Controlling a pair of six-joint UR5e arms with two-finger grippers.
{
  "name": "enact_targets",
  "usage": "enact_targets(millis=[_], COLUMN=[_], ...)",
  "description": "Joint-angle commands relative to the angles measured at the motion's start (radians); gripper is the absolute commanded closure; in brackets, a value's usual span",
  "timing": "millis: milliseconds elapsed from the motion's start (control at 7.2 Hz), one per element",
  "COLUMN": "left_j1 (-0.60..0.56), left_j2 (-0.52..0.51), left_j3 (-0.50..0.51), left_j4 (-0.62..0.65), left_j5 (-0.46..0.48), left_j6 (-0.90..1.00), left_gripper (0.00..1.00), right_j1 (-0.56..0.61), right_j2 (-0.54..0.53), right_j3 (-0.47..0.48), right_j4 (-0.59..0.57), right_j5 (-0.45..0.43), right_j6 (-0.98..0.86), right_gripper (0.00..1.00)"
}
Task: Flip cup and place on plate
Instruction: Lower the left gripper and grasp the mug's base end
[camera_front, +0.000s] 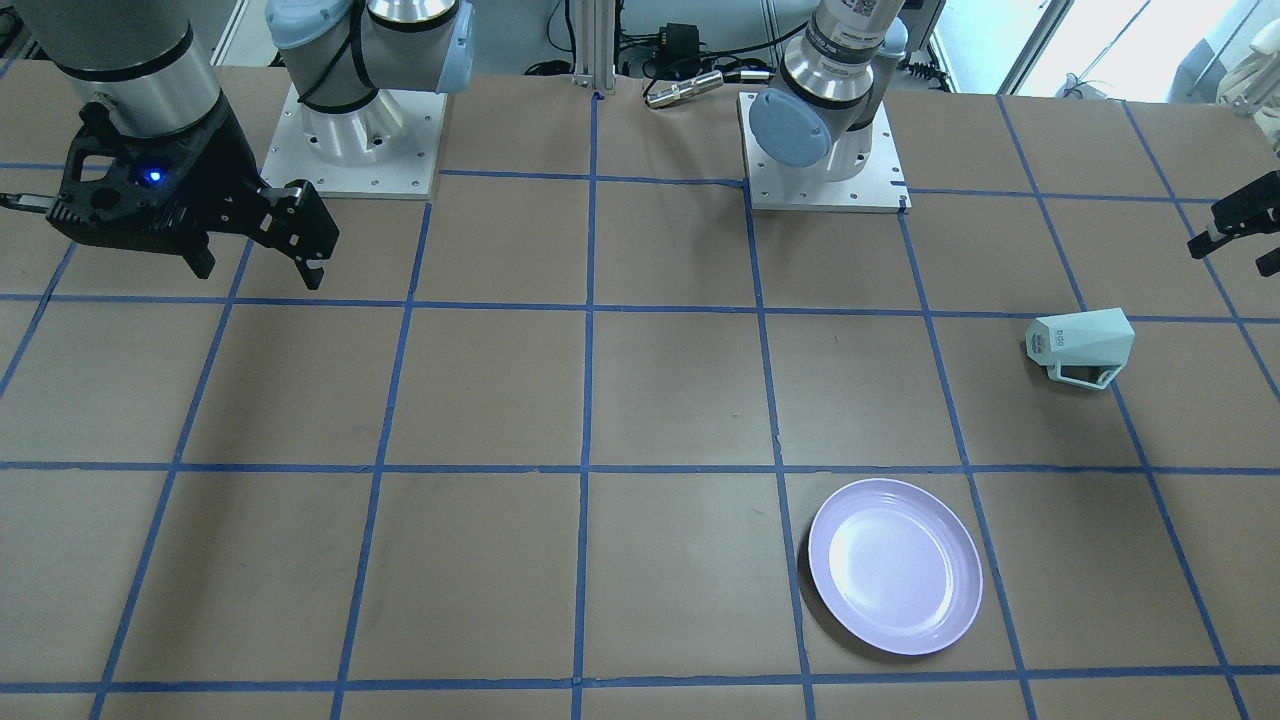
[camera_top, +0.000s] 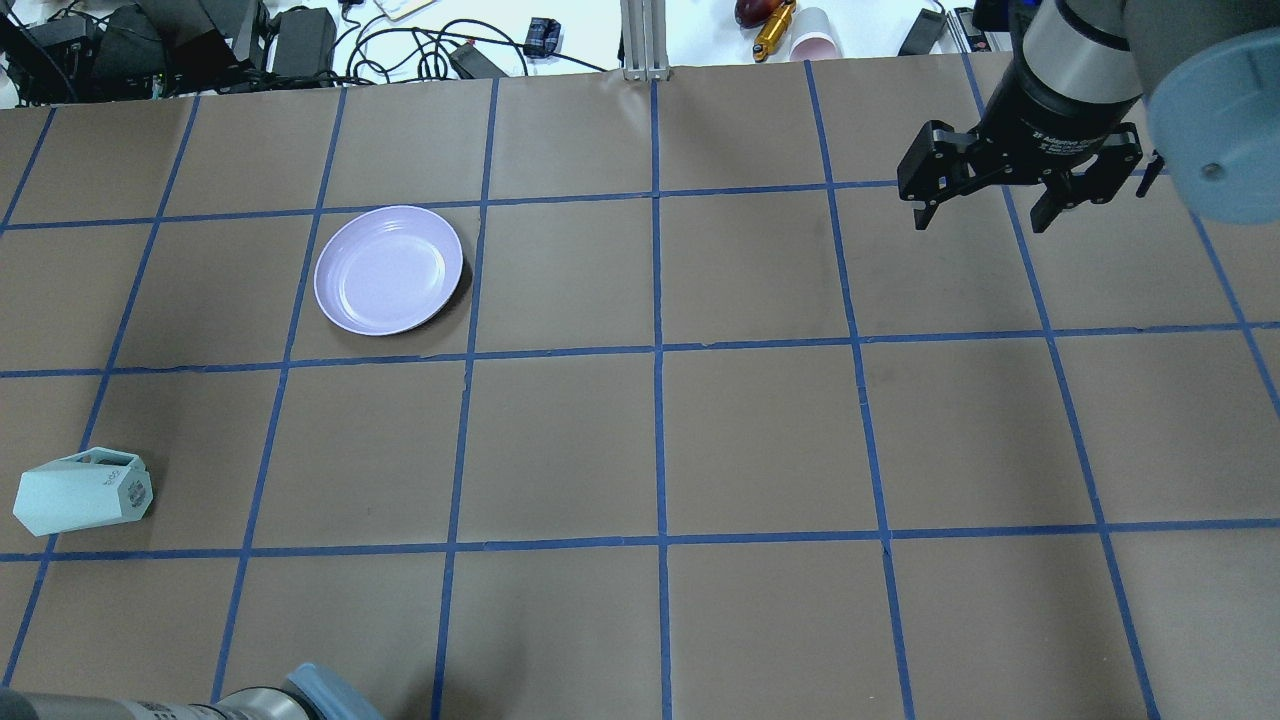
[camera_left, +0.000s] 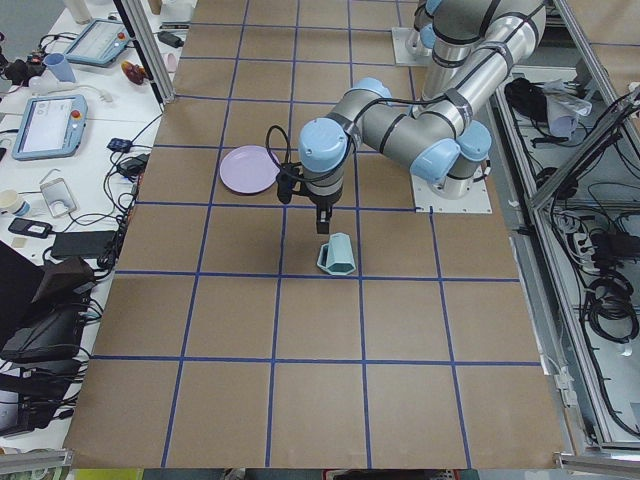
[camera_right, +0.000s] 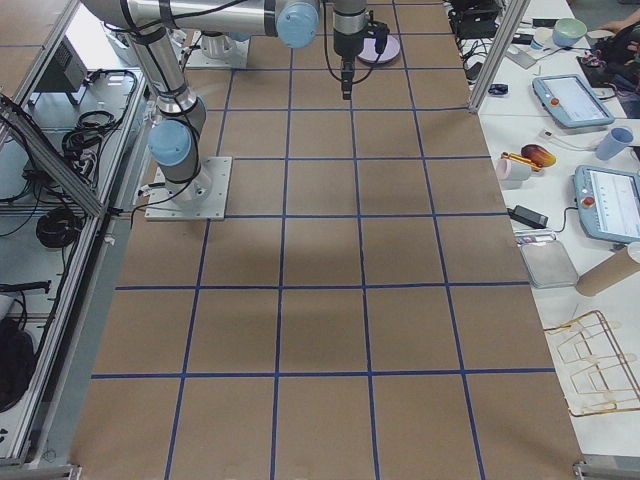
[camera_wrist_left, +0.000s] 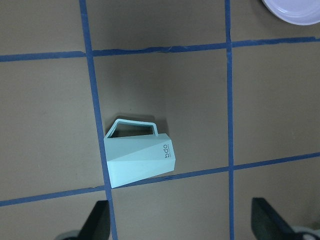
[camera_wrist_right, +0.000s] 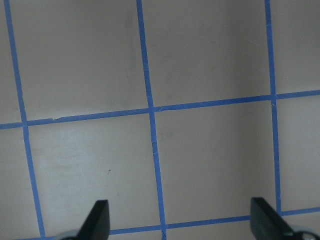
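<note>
**Cup on its side at the left, both grippers spread above the table**

The cup (camera_top: 82, 492) lies on its side on the brown table (camera_top: 760, 440), near the left edge and closer to the robot than the plate. Its hexagonal mouth faces the left edge. Its small base with the dark logo faces right. The open-frame handle sticks out flat along the table on the far side, away from the robot. One long edge of the cup lies against a blue tape line (camera_wrist_left: 200, 172), just beside a crossing of 2 lines.

The plate (camera_top: 388, 270) sits right way up in the left half of the table, farther from the robot and to the right of the cup. The 2 are well apart, with a tape line between them.

The left gripper (camera_wrist_left: 181, 225) hangs over the cup, pointing straight down, and touches nothing. Its 2 fingers (camera_wrist_left: 97, 222) are spread wide. From the left wrist camera the cup sits between them, a little toward one finger.

The right gripper (camera_top: 980, 222) hovers over the far right part of the table, well apart from cup and plate. Its 2 fingers (camera_top: 921, 215) are also spread and hold nothing, and only brown paper and tape lines lie under them.
</note>
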Motion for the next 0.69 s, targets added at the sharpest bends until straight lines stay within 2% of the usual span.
enact_targets(millis=[0,556], left_j1=[0.104,0.218], left_j2=[-0.062,-0.2], left_j3=[-0.002,-0.008], left_j4=[-0.009,-0.021], left_j5=[-0.121,-0.197], left_j6=[0.013,0.051], left_gripper=[0.0,0.0], right_j1=[0.0,0.0], right_j2=[0.0,0.0], right_j3=[0.0,0.0], right_j4=[0.0,0.0], right_j5=[0.0,0.0], right_j6=[0.0,0.0], right_gripper=[0.0,0.0])
